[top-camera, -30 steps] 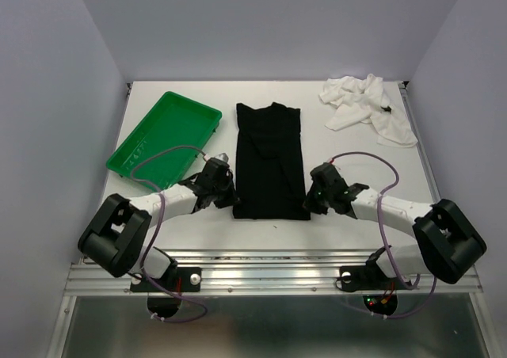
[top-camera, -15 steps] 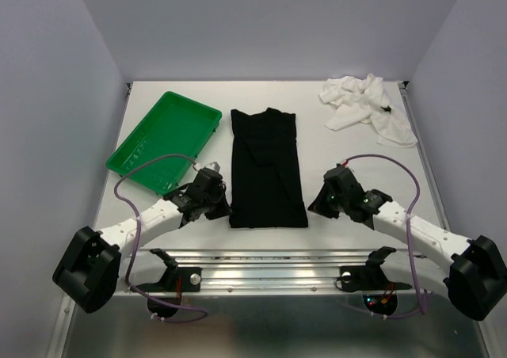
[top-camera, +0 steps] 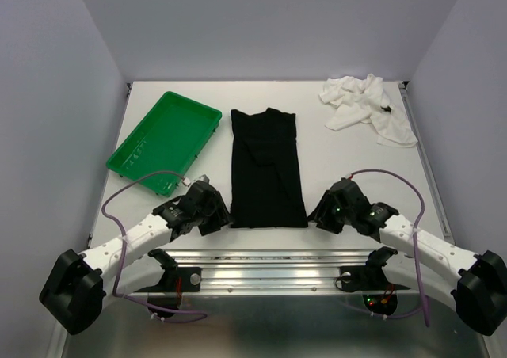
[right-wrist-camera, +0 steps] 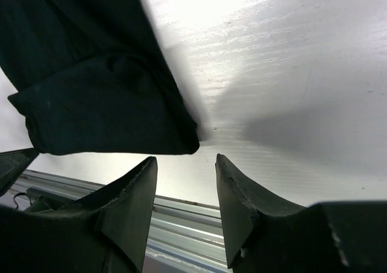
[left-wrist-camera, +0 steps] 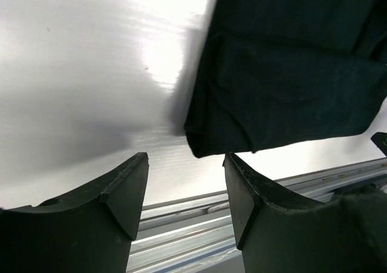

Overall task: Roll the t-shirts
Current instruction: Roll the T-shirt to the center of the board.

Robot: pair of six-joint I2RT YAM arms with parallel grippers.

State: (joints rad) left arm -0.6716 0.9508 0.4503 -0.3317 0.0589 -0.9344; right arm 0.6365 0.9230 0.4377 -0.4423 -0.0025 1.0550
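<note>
The black t-shirt (top-camera: 267, 168) lies folded into a long strip in the middle of the table, its near hem close to the front edge. The white t-shirt (top-camera: 366, 107) is crumpled at the back right. My left gripper (top-camera: 219, 216) sits at the black shirt's near left corner (left-wrist-camera: 205, 141), open, nothing between its fingers. My right gripper (top-camera: 317, 217) is at the near right corner (right-wrist-camera: 181, 141), also open and empty. Both corners lie just beyond the fingertips, not touched.
A green plastic tray (top-camera: 135, 150) stands tilted at the back left. The metal rail (top-camera: 269, 257) of the table's front edge runs right beneath both grippers. Purple cables loop over each arm.
Both grippers have opened and let go of the black shirt's near corners. They dragged it toward the front edge, then backed off slightly; the shirt now lies flat.
</note>
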